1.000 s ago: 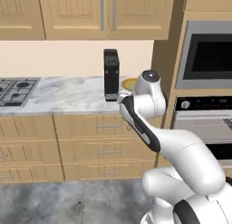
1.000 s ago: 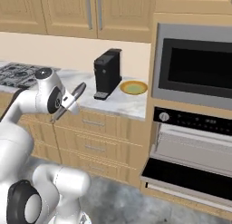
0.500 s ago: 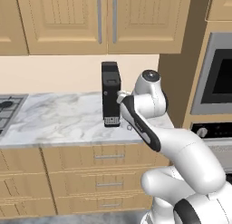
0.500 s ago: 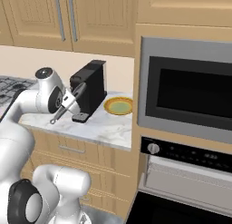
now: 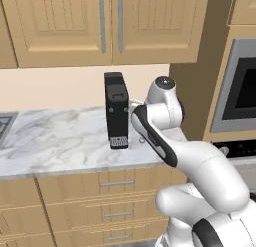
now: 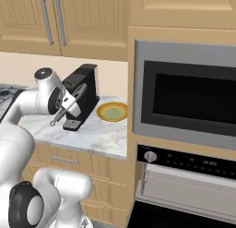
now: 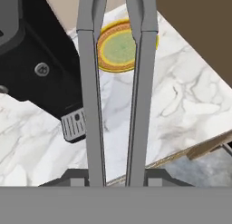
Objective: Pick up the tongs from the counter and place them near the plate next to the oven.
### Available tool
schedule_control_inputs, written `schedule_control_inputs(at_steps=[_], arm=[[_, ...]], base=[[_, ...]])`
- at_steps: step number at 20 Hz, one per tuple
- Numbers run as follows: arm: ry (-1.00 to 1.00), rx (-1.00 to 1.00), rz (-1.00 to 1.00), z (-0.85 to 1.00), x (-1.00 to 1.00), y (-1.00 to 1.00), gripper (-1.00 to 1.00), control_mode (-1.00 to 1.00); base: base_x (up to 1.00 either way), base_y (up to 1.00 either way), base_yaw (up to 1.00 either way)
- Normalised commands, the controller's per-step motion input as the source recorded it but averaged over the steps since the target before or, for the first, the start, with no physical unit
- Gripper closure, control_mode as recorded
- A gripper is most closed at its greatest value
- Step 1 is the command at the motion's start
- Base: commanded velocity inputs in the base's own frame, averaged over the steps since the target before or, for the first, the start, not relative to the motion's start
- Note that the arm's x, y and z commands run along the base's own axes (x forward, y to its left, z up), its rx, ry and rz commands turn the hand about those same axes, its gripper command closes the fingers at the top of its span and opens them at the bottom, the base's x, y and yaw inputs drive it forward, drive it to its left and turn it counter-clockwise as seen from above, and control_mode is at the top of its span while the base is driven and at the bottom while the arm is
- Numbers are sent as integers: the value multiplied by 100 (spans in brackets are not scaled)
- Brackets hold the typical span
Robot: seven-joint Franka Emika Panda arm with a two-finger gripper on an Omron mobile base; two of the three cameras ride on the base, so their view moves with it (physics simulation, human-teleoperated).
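My gripper [image 6: 67, 105] is shut on the tongs [image 6: 64, 109], slim dark grey metal, held slanted in the air in front of the black coffee machine [image 6: 83, 97]. In the hand view the tongs' two arms [image 7: 92, 105] run up from my gripper [image 7: 116, 177] toward the plate [image 7: 118, 46]. The plate [image 6: 112, 111], round and yellow-orange with a greenish centre, lies on the white marble counter [image 6: 101, 137], close to the wooden side panel of the oven [image 6: 184, 102]. The tongs hang above the counter, left of the plate and clear of it.
The coffee machine [image 5: 116, 111] stands on the counter [image 5: 55, 141] just left of the plate and close to the tongs. Wooden wall cabinets [image 5: 100, 26] hang above. The counter's front edge [image 7: 199, 148] crosses the hand view at lower right. A lower oven door [image 6: 184, 190] stands under the control panel.
The whole picture has shifted: the base drove right and closer to the counter, so coffee machine, plate and oven loom larger. The tongs stay gripped in the same pose.
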Motion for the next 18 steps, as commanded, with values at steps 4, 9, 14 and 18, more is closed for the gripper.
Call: schedule_control_inputs(at_steps=[4,9,14,18], arm=[[6,0,-19,-16,42,-4,100,-100],[14,-1,-11,-34,78,-22,100,-100],[22,0,-5,-38,100,-37,100,-100],[20,0,0,-41,83,-57,100,-100]], base=[[0,0,0],[0,0,0],[0,0,0],[0,0,0]])
